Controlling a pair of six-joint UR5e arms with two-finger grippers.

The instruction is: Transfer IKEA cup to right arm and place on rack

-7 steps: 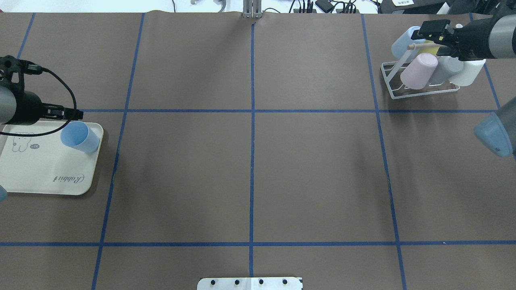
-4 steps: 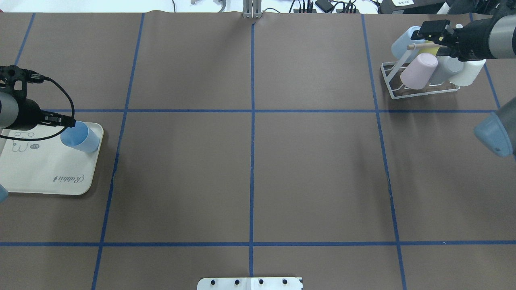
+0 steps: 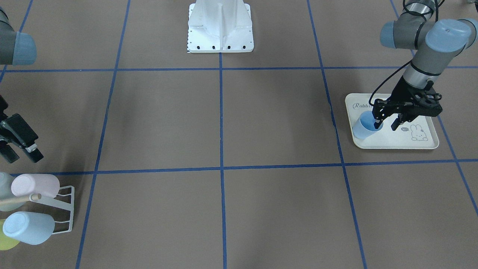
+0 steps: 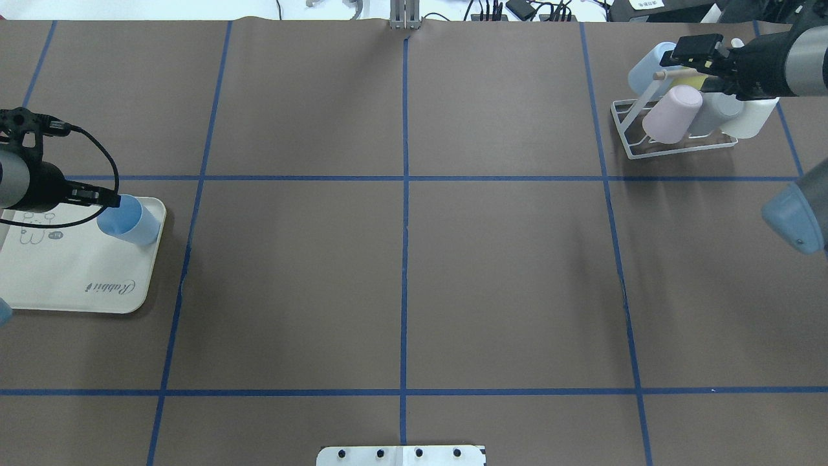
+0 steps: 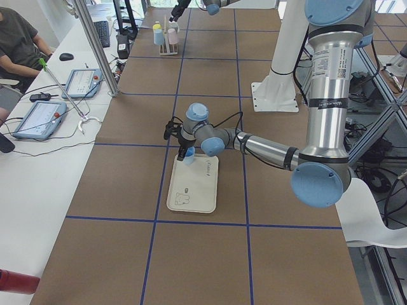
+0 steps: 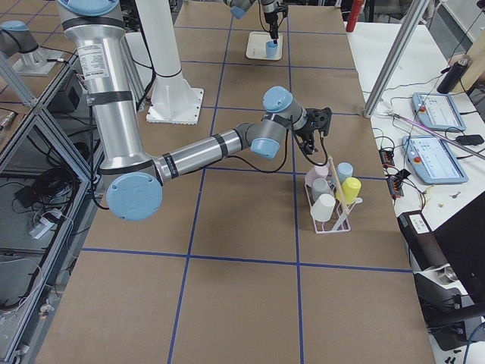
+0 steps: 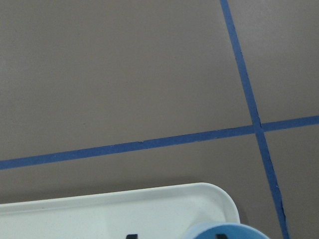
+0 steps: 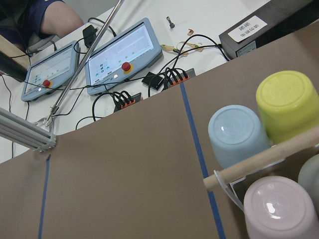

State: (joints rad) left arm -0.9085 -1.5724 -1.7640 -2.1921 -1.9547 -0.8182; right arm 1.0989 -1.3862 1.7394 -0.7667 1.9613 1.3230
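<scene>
A light-blue IKEA cup [image 3: 363,129] stands upright, mouth up, at a corner of the cream tray [image 3: 396,141]; it also shows in the overhead view [image 4: 132,223]. My left gripper [image 3: 385,125] is open and low over the cup's rim, one finger inside the mouth and the other outside over the tray. The white wire rack [image 4: 631,133] stands at the far right with several cups upside down on its prongs. My right gripper [image 4: 693,50] hovers open and empty above the rack's wooden dowel [image 8: 264,159]. It shows at the front-facing view's left edge [image 3: 20,153].
The rack holds pink [image 4: 673,113], blue [image 4: 647,68], yellow [image 8: 289,104], grey and white cups. The brown table mat carries blue tape lines [image 4: 404,178]. Control tablets [image 8: 122,55], cables and a person's arm lie beyond the table's far edge.
My left gripper has moved left and down to the blue cup, so a finger now dips into its mouth. The right gripper has stayed almost still above the rack.
</scene>
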